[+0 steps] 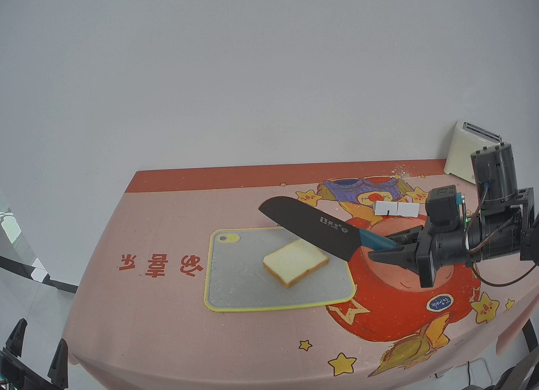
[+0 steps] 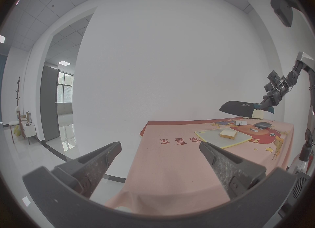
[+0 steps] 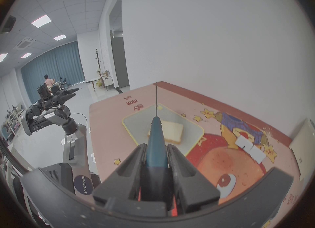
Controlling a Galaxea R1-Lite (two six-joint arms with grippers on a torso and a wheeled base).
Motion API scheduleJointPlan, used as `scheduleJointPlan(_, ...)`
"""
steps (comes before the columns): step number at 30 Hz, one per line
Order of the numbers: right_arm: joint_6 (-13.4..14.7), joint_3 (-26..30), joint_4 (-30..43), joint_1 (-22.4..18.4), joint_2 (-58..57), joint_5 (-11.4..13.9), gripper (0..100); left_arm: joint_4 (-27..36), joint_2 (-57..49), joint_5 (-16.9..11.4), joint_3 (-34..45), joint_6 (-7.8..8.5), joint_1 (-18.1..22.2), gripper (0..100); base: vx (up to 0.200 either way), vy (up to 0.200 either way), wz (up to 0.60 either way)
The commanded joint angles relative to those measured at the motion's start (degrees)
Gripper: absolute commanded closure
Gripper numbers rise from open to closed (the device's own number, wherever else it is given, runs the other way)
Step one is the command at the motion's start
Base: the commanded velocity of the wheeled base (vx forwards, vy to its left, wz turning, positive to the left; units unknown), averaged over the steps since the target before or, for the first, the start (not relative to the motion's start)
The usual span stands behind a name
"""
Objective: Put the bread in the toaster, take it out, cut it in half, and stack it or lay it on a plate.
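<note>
Black knife (image 1: 314, 227) level above bread (image 1: 296, 262), clamped in right fingers (image 1: 393, 257)

Bright, even light falls from white rectangular ceiling panels (image 3: 41, 20), leaving the plain white wall (image 1: 252, 59) flat. The pink cartoon-printed surface (image 1: 157, 307) is softly lit; the pale square bread slice (image 1: 296, 262) casts a faint shadow on the grey yellow-rimmed cutting board (image 1: 241, 279). Daylight gleams off the glossy floor (image 2: 64, 136). Both wrist views bulge, darkening at the corners.
</note>
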Motion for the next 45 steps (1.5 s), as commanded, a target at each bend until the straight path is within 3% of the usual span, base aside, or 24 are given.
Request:
scheduleJointPlan(1,-0.74,3.31,-0.15,-3.56,-0.31,0.08,100,-0.02,0.08,0.06,1.01,0.03,0.02,0,0.0,0.0,0.0)
scheduleJointPlan(12,-1.45,5.06,-0.24,-4.26,0.13,-0.19,100,-0.02,-0.01,-0.12,1.01,0.03,0.02,0,0.0,0.0,0.0)
scheduleJointPlan(18,-1.18,5.15,-0.41,-0.57,0.48,-0.54,100,-0.11,-0.01,-0.21,1.01,-0.06,0.02,0,0.0,0.0,0.0)
scheduleJointPlan(21,-0.74,5.06,-1.03,2.16,0.83,-3.53,100,-0.11,-0.01,-0.3,1.01,0.03,0.02,0,0.0,0.0,0.0)
scheduleJointPlan(23,-0.66,4.89,-1.12,2.16,1.01,-4.76,100,-2.31,-0.36,-0.65,0.05,-0.41,0.02,0,0.0,0.0,0.0)
scheduleJointPlan(25,-0.57,4.8,-1.2,2.33,1.01,-5.2,100,-11.45,-0.19,-1.88,-9.27,-0.14,-0.77,0,0.0,0.0,0.0)
scheduleJointPlan(26,-0.57,4.8,-1.2,2.33,1.01,-5.2,100,-11.8,0.34,-1.97,-10.15,-0.06,-0.86,0,0.0,0.0,0.0)
scheduleJointPlan(27,-0.57,4.62,-1.2,2.33,1.18,-5.2,100,-14.44,8.34,-3.9,-17.18,0.12,-3.67,0,0.0,0.0,0.0)
scheduleJointPlan(31,-0.48,3.92,-1.91,2.33,3.38,-5.99,100,-14.17,21.08,-9.08,-24.83,0.38,-9.74,0,0.0,0.0,0.0)
scheduleJointPlan(34,-0.04,4.01,-4.89,2.33,4.17,-6.34,100,-14.26,33.83,-9.79,-28.26,1.88,-13.08,0,0.0,0.0,0.0)
scheduleJointPlan(37,1.37,4.01,-6.3,2.33,4.08,-6.43,100,-14.96,41.74,-10.23,-30.98,2.67,-14.22,0,0.0,0.0,0.0)
scheduleJointPlan(39,4.09,3.48,-6.48,2.6,3.91,-6.34,100,-15.49,52.99,-12.42,-35.37,2.58,-15.1,0,0.0,0.0,0.0)
scheduleJointPlan(45,4.44,2.87,-6.56,3.39,4.08,-6.17,100,-23.93,70.56,-15.06,-42.93,2.76,-15.01,0,0.0,0.0,0.0)
